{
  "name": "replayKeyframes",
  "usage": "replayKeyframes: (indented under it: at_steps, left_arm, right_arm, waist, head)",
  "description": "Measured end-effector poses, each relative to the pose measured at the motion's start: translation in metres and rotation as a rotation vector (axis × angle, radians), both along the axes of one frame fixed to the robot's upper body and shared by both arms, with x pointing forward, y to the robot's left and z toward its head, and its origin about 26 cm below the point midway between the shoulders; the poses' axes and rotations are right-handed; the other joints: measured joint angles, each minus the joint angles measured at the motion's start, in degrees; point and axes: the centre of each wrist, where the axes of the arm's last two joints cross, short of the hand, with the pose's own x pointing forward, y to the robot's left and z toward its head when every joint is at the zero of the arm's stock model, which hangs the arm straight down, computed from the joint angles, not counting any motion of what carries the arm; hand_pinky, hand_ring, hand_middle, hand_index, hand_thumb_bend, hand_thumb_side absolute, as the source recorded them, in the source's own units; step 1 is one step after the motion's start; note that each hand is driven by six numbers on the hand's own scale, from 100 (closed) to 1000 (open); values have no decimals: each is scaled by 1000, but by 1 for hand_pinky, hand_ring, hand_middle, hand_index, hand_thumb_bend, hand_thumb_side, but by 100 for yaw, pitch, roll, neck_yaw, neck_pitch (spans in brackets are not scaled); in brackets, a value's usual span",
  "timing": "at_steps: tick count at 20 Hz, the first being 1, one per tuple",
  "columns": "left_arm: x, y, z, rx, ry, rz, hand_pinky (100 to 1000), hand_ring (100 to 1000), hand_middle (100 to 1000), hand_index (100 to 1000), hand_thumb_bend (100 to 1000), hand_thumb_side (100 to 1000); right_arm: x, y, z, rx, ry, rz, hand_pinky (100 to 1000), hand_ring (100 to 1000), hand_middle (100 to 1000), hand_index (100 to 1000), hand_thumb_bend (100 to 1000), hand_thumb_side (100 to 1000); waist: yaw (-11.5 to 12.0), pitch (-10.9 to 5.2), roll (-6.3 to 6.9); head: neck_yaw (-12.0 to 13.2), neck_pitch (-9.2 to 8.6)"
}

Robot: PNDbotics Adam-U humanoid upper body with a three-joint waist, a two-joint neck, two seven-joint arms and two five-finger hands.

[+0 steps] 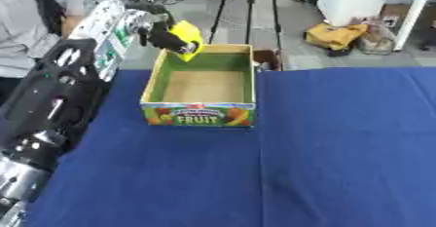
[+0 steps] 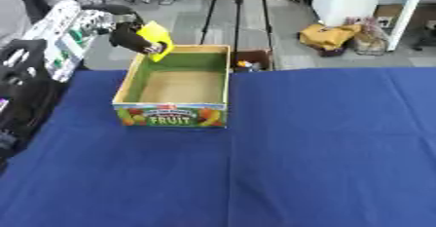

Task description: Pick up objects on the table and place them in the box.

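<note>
Placing step: my left hand (image 1: 166,38) clutches a yellow object (image 1: 189,35) over the fruit box's (image 1: 201,113) far-left corner; next I release.

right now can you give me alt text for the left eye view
The left robot hand holds a flat yellow object over the far left corner of an open cardboard fruit box with a green inside, which looks empty. The box stands on a table under a dark blue cloth.
</note>
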Motion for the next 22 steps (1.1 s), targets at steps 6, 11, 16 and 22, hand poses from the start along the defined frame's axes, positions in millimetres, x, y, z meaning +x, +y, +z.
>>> replayKeyframes:
  at_steps: [6, 11, 16, 22]
  left_arm:
    - [8, -9, -13, 1, 17, 2, 615, 653, 468, 620, 100, 735]
    - [16, -14, -31, 0, 27, 16, 615, 653, 468, 620, 100, 734]
    - [23, -12, -47, 1, 44, 40, 617, 656, 470, 623, 100, 730]
    - [29, -6, -65, -2, 75, 73, 616, 659, 476, 634, 100, 726]
  right_arm:
    - [0, 2, 1, 4, -5, 7, 660, 708, 687, 766, 100, 565]
    - [0, 3, 3, 3, -11, 14, 660, 708, 687, 766, 100, 564]
    - [0, 4, 3, 6, -14, 19, 659, 708, 687, 766, 100, 564]
    - [0, 4, 5, 6, -21, 22, 658, 707, 686, 765, 100, 565]
  waist:
    - [-74, 42, 13]
    - [-124, 86, 13]
    - [-152, 125, 23]
    - [-164, 166, 27]
  head:
    - [26, -32]
    - [49, -62]
    - [51, -63]
    - [62, -111]
